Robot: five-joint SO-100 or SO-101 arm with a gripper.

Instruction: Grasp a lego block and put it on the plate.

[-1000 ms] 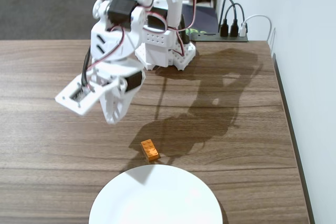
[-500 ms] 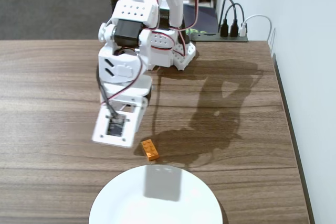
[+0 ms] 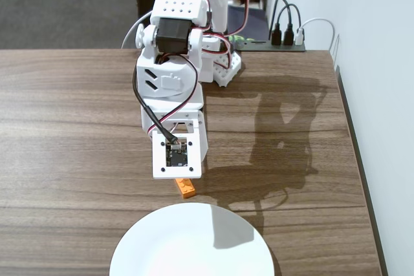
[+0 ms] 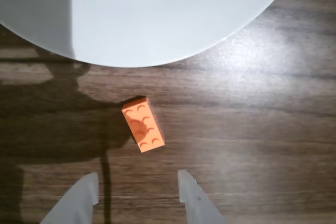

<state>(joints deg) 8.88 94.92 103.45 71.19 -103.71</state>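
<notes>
The orange lego block [image 4: 143,124] lies flat on the wooden table, studs up, a short way from the rim of the white plate [image 4: 147,14]. In the wrist view my gripper [image 4: 137,182] is open, its two pale fingertips below the block with a wide gap and nothing between them. In the fixed view the arm's head hangs over the block, but most of the orange block shows under it, just above the plate [image 3: 191,244]. The fingers themselves are hidden there by the wrist.
The arm's base [image 3: 217,63] stands at the table's far edge, with a power strip and plugs [image 3: 284,37] behind it. The table's right edge [image 3: 354,153] runs beside a white wall. The arm casts dark shadows across the wood.
The arm has swung from the left toward the middle and dropped its head down over the lego block, which now is slightly covered in the fixed view. Block and plate have stayed put.
</notes>
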